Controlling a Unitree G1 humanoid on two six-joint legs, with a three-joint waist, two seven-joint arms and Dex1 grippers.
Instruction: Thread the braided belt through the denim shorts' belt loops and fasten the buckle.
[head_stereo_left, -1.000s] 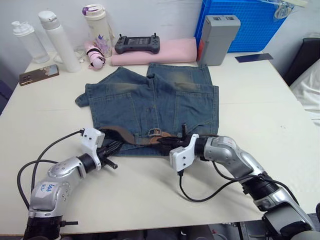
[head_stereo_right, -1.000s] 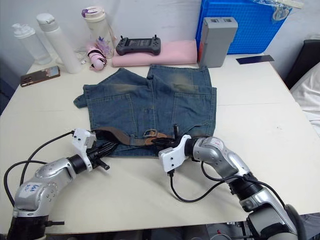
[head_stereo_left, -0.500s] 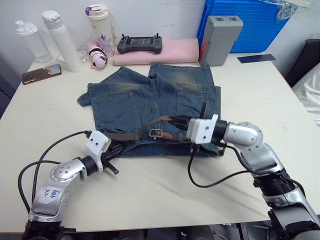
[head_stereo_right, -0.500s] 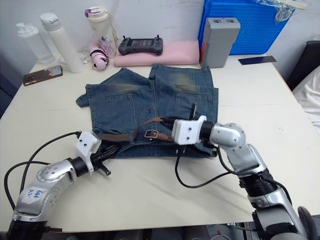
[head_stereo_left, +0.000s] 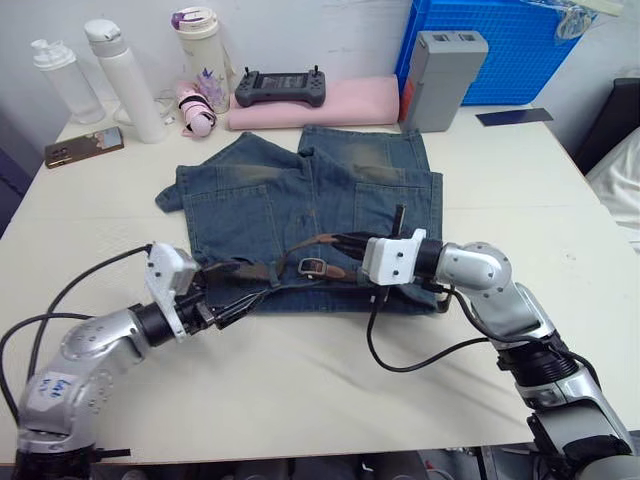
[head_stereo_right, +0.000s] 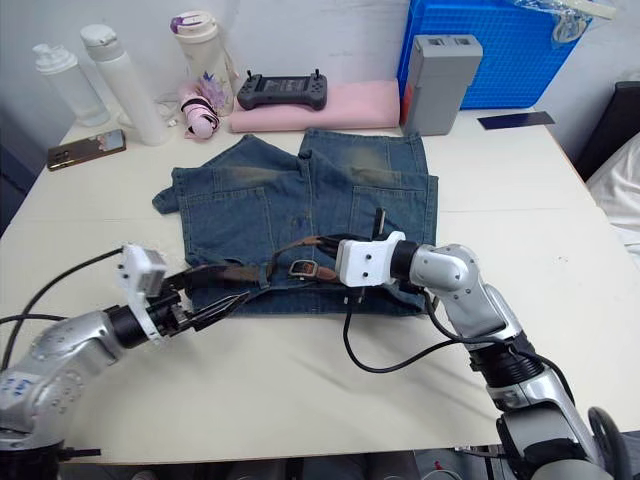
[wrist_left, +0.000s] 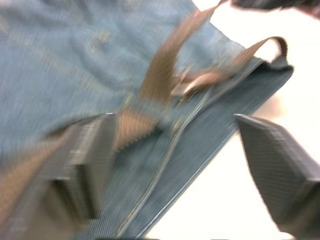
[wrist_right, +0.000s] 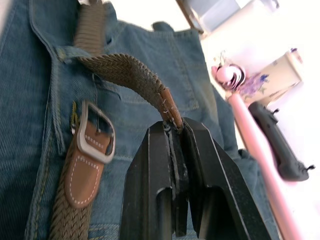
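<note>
Lying flat on the counter (head_stereo_left: 520, 200): denim shorts (head_stereo_left: 310, 205). Braided belt (wrist_right: 120, 67) along waistband; leather tip pinched in right gripper (wrist_right: 175, 131) fingers, buckle (wrist_right: 95, 137) just beside. Left gripper (wrist_left: 175, 150) fingers wide, straddling belt and waistband.

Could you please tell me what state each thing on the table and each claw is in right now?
Denim shorts: lying flat, waistband toward the robot.
Braided belt: lying along the waistband, its tip end lifted in an arch.
Buckle: unfastened, lying on the denim.
Right claw: shut on the belt's leather tip.
Left claw: open, at the waistband over the belt.
Floral bottle: upright, lid closed.
</note>
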